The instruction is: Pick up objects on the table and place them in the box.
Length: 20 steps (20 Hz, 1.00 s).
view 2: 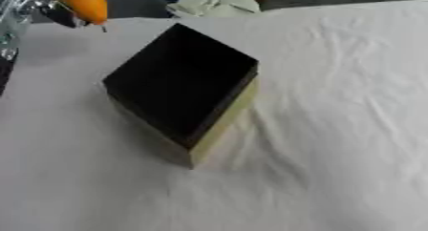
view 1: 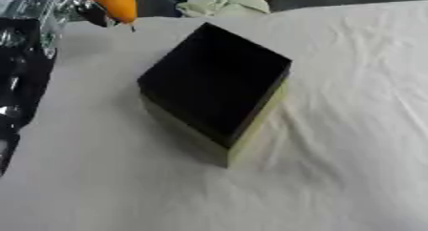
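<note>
Left eye view: dark-lined box (view 1: 216, 84)

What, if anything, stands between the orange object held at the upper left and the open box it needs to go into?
Nothing visible does. The orange object hangs at the upper left in the left hand, above the table's far edge. Between it and the open top of the box lies only bare white cloth; the dark opening is uncovered.

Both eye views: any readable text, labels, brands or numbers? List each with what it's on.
None readable.
Box: dark inside, pale outer walls, no print shows.
Orange object at the far left, with the left hand dark and blurred behind it: no markings.
White cloth: plain.
Pale crumpled items at the far edge: no text visible.
</note>
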Each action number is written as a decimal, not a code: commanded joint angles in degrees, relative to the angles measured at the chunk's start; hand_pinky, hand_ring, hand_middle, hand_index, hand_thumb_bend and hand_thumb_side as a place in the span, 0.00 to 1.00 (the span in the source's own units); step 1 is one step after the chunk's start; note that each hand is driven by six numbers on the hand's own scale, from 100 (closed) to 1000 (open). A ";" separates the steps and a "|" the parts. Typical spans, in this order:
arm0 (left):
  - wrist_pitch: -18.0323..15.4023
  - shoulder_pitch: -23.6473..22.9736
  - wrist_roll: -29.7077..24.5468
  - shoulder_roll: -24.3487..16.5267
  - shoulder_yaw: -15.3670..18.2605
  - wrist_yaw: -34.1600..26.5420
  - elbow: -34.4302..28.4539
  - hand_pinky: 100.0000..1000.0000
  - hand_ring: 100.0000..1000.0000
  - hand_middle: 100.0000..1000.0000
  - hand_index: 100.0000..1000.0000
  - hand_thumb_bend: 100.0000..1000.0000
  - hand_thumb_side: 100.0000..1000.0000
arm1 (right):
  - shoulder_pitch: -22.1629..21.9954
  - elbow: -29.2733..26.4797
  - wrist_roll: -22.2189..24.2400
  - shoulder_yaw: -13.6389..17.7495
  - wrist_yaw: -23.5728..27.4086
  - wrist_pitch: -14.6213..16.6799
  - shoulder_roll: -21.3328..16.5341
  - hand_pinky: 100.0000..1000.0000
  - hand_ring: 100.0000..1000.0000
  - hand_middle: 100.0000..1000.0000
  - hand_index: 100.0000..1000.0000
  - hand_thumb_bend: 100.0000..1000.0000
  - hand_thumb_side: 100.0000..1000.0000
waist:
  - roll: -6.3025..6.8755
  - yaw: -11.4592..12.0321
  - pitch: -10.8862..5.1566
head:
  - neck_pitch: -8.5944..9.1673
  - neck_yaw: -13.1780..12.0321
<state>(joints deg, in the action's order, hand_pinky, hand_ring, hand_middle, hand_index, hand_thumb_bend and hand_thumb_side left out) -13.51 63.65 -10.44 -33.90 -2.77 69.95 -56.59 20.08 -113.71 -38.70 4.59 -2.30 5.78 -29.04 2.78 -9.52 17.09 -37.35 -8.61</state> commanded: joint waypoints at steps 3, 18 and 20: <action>-4.05 0.28 -2.68 -2.46 -3.94 -8.75 -8.81 0.00 0.16 0.30 0.32 0.45 0.00 | 0.48 -0.88 -0.10 0.61 0.39 0.24 -1.46 0.75 0.73 0.66 0.84 0.18 1.00 | -0.05 -0.09 -1.66 | -0.17 0.19; -8.86 1.24 -8.82 6.16 -12.54 -17.30 -17.91 0.00 0.17 0.32 0.34 0.41 0.00 | 1.06 -0.88 0.09 0.51 0.53 0.41 -1.46 0.75 0.73 0.66 0.84 0.18 1.00 | -0.04 -0.27 -1.91 | -0.71 -0.39; -9.36 0.99 -9.07 8.08 -13.37 -15.35 -17.18 0.00 0.18 0.33 0.35 0.41 0.00 | 1.05 -0.88 0.11 0.48 0.53 0.38 -1.40 0.75 0.73 0.66 0.84 0.18 1.00 | -0.05 -0.27 -1.82 | -0.82 -0.50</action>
<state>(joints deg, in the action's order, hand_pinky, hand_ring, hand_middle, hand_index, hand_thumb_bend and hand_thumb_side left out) -22.51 63.51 -19.24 -26.04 -16.00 53.67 -73.38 20.48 -113.71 -38.64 4.58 -2.03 6.04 -29.04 3.08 -9.76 16.58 -37.79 -8.91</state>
